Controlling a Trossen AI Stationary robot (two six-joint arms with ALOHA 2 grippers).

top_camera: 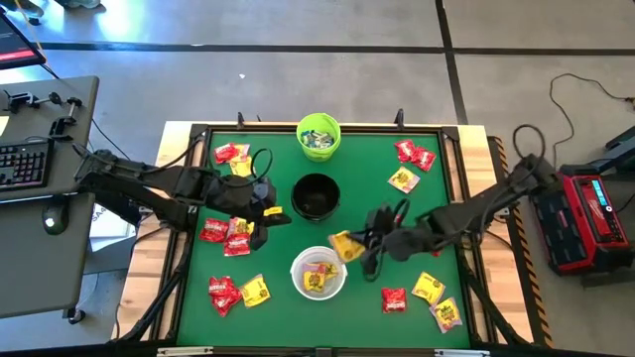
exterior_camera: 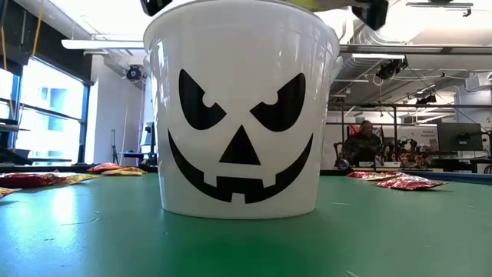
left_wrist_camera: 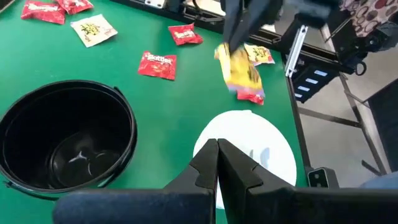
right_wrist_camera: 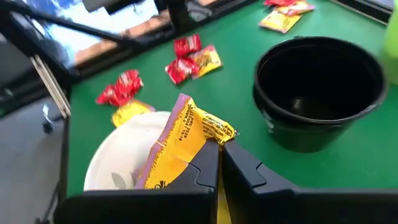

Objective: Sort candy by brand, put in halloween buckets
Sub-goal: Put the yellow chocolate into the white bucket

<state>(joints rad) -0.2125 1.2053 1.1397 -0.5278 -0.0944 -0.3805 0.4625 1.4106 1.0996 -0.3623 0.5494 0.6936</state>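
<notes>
Three buckets stand in a line down the table's middle: lime green [top_camera: 317, 136] far, black [top_camera: 316, 195] in the centre, white [top_camera: 318, 273] near, with a black pumpkin face [exterior_camera: 238, 115]. My right gripper [top_camera: 359, 248] hovers just right of the white bucket's far rim, shut on a yellow candy packet [top_camera: 344, 245]. My left gripper [top_camera: 268, 214] sits left of the black bucket, fingers shut [left_wrist_camera: 217, 163], with nothing showing between them. Red and yellow packets lie scattered on the mat. Yellow ones lie inside the white bucket, pale ones in the green. My right gripper pinches the yellow packet between its two fingers by its near end [right_wrist_camera: 208, 144]. The fingers come from the table's right, slanting down. The packet is lifted clear and sticks out past the fingertips [left_wrist_camera: 239, 71] over the white bucket's rim [right_wrist_camera: 134, 127].
Loose packets lie in clusters: red and yellow ones far left [top_camera: 230, 153], red and yellow mid left [top_camera: 226, 234] and near left [top_camera: 236, 293], red and pale far right [top_camera: 412, 159], red and yellow near right [top_camera: 427, 297]. A raised frame [top_camera: 198, 129] edges the mat. A person [exterior_camera: 361, 142] sits far behind.
</notes>
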